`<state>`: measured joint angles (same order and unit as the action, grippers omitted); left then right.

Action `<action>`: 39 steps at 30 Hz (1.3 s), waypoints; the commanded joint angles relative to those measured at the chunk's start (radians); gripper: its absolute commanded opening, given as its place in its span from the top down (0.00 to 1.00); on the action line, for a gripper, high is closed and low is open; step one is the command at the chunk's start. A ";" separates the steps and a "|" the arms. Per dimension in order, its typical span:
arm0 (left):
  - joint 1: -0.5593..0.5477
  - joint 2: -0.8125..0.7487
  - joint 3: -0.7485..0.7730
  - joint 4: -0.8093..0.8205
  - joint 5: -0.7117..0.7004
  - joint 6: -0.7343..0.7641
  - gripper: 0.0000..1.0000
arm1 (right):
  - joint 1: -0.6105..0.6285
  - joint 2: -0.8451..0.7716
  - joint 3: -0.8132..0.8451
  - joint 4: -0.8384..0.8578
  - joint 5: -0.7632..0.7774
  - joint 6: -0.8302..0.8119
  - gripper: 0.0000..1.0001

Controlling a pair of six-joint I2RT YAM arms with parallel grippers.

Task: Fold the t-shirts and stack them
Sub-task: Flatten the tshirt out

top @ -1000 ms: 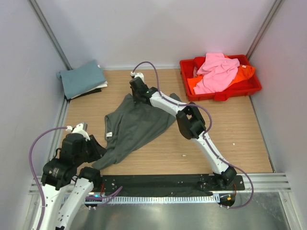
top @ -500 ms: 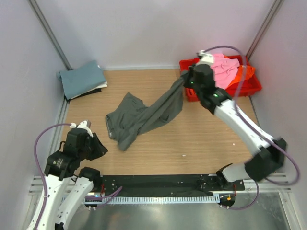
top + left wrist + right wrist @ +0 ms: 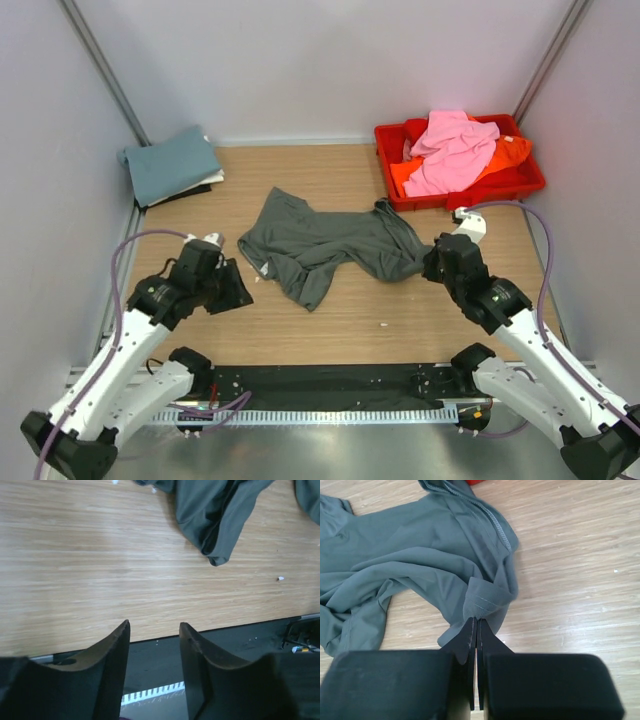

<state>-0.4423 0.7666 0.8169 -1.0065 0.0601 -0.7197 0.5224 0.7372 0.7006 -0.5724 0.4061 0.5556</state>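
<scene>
Wooden table (image 3: 330, 170), grey walls (image 3: 300, 70); dark grey t-shirt (image 3: 330, 245) crumpled; right jaws pinch its edge; left jaws spread.

The shirt (image 3: 320, 245) lies mid-table between my left gripper (image 3: 154, 630) and right gripper (image 3: 475, 625). The tray (image 3: 500, 190) is behind right, the stack (image 3: 170, 165) behind left.

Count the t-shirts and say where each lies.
7: dark grey t-shirt mid-table; teal t-shirt folded far left, white and black t-shirts under it; pink t-shirt over orange and red t-shirts in red tray. Others may be hidden.
</scene>
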 commanded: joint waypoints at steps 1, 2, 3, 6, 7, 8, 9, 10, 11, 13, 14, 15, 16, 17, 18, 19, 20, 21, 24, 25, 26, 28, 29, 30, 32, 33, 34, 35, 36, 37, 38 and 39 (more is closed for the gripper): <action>-0.177 0.081 0.004 0.155 -0.141 -0.108 0.53 | 0.004 -0.021 0.040 -0.015 0.014 0.046 0.99; -0.226 0.133 0.002 0.173 -0.176 -0.153 0.46 | 0.004 -0.007 0.049 -0.014 0.016 0.047 0.99; -0.312 0.163 -0.007 0.192 -0.216 -0.173 0.42 | 0.004 -0.001 0.057 -0.014 0.014 0.049 0.99; -0.384 0.255 -0.044 0.293 -0.275 -0.228 0.32 | 0.004 0.022 0.080 -0.011 -0.003 0.046 0.99; -0.391 0.273 -0.053 0.369 -0.258 -0.237 0.32 | 0.004 0.028 0.080 -0.007 -0.009 0.046 0.99; -0.398 0.311 -0.065 0.406 -0.253 -0.241 0.31 | 0.004 0.033 0.077 -0.007 -0.018 0.044 0.99; -0.418 0.329 -0.070 0.437 -0.258 -0.239 0.31 | 0.004 0.034 0.074 -0.009 -0.020 0.044 0.99; -0.430 0.350 -0.067 0.474 -0.282 -0.235 0.31 | 0.004 0.033 0.071 -0.009 -0.026 0.044 0.99; -0.441 0.370 -0.061 0.486 -0.292 -0.227 0.32 | 0.004 0.033 0.068 -0.012 -0.026 0.046 0.99; -0.455 0.440 -0.041 0.514 -0.301 -0.199 0.32 | 0.004 0.025 0.057 -0.012 -0.032 0.052 0.99; -0.457 0.465 -0.035 0.523 -0.293 -0.189 0.33 | 0.004 0.021 0.053 -0.009 -0.035 0.052 0.99; -0.461 0.517 -0.025 0.545 -0.292 -0.176 0.33 | 0.005 0.016 0.047 -0.007 -0.033 0.052 0.99; -0.463 0.539 -0.022 0.557 -0.289 -0.170 0.33 | 0.004 0.016 0.045 -0.007 -0.036 0.050 0.99; -0.466 0.563 -0.018 0.569 -0.281 -0.167 0.34 | 0.004 0.018 0.043 -0.006 -0.038 0.050 0.99; -0.469 0.582 -0.018 0.581 -0.279 -0.164 0.35 | 0.004 0.018 0.042 -0.006 -0.038 0.050 0.99; -0.470 0.617 -0.016 0.601 -0.275 -0.159 0.35 | 0.004 0.022 0.043 -0.007 -0.036 0.050 0.99; -0.472 0.632 -0.015 0.609 -0.275 -0.158 0.36 | 0.004 0.024 0.043 -0.009 -0.036 0.049 0.99; -0.472 0.646 -0.013 0.617 -0.275 -0.156 0.36 | 0.002 0.024 0.045 -0.010 -0.036 0.049 0.99; -0.472 0.678 -0.013 0.657 -0.273 -0.153 0.38 | 0.004 0.024 0.043 -0.012 -0.036 0.043 0.99; -0.472 0.686 -0.012 0.663 -0.275 -0.150 0.39 | 0.004 0.027 0.043 -0.014 -0.036 0.043 0.99; -0.472 0.694 -0.007 0.664 -0.273 -0.146 0.40 | 0.004 0.025 0.042 -0.012 -0.036 0.040 0.99; -0.472 0.703 0.001 0.672 -0.273 -0.141 0.44 | 0.004 0.030 0.039 -0.011 -0.039 0.037 0.99; -0.472 0.714 0.008 0.674 -0.273 -0.136 0.44 | 0.004 0.031 0.037 -0.009 -0.039 0.036 0.99; -0.472 0.720 0.011 0.675 -0.273 -0.135 0.46 | 0.004 0.031 0.036 -0.012 -0.041 0.035 0.99; -0.472 0.731 0.018 0.677 -0.273 -0.132 0.51 | 0.004 0.036 0.031 -0.009 -0.043 0.035 0.99; -0.473 0.734 0.019 0.678 -0.273 -0.130 0.54 | 0.004 0.036 0.028 -0.006 -0.044 0.035 0.99; -0.473 0.734 0.019 0.680 -0.273 -0.132 0.61 | 0.004 0.037 0.027 -0.003 -0.047 0.035 0.99; -0.475 0.732 0.021 0.683 -0.275 -0.132 0.63 | 0.004 0.040 0.025 0.000 -0.047 0.035 0.99; -0.475 0.731 0.021 0.684 -0.276 -0.130 0.65 | 0.002 0.042 0.022 0.002 -0.049 0.035 0.99; -0.477 0.729 0.022 0.687 -0.278 -0.129 0.72 | 0.004 0.044 0.020 0.003 -0.049 0.035 0.99; -0.477 0.729 0.024 0.687 -0.278 -0.127 0.76 | 0.004 0.045 0.017 0.006 -0.050 0.033 0.99; -0.477 0.728 0.025 0.687 -0.279 -0.123 0.81 | 0.004 0.050 0.017 0.009 -0.050 0.032 0.99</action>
<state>-0.9112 1.4960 0.8040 -0.3626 -0.1913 -0.8566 0.5224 0.7799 0.7235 -0.5983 0.3557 0.5900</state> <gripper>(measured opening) 0.225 0.029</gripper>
